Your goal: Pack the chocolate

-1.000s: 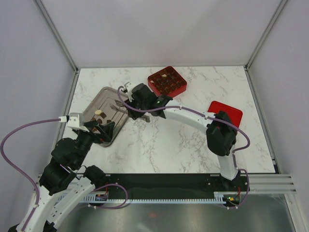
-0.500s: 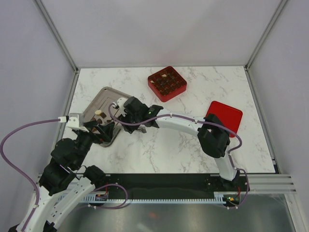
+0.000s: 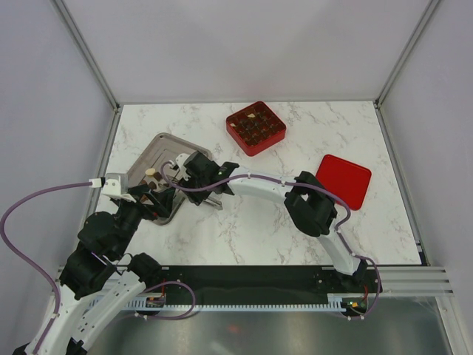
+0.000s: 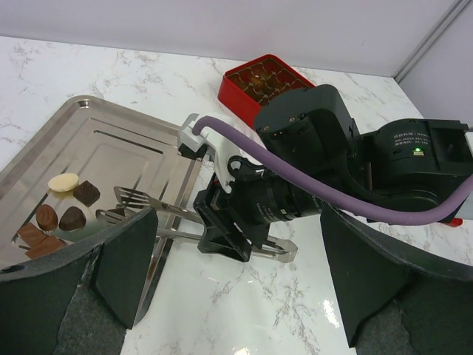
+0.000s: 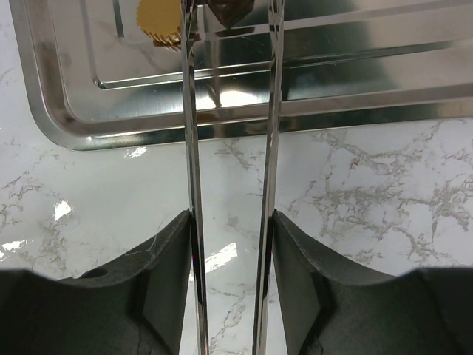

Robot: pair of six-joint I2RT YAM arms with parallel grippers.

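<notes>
Several small chocolates, mostly dark (image 4: 72,219) and one cream (image 4: 63,181), lie on the near end of a steel tray (image 3: 157,150). My right gripper (image 3: 191,176) is part closed on metal tongs (image 4: 151,209) and holds them level, tips over the tray beside the pieces. In the right wrist view the two tong arms (image 5: 191,148) run between my fingers (image 5: 166,281) to a cream piece (image 5: 159,18) and a dark piece (image 5: 229,9) at the top edge. My left gripper (image 4: 236,288) is open and empty, held high by the tray's near end.
A red box with gridded compartments (image 3: 255,127) holding several chocolates stands at the back middle. Its flat red lid (image 3: 344,181) lies at the right. The right arm stretches across the table's middle towards the tray.
My right gripper has lowered the tongs and brought them a little nearer, their tips still over the tray. The left arm has not moved.
</notes>
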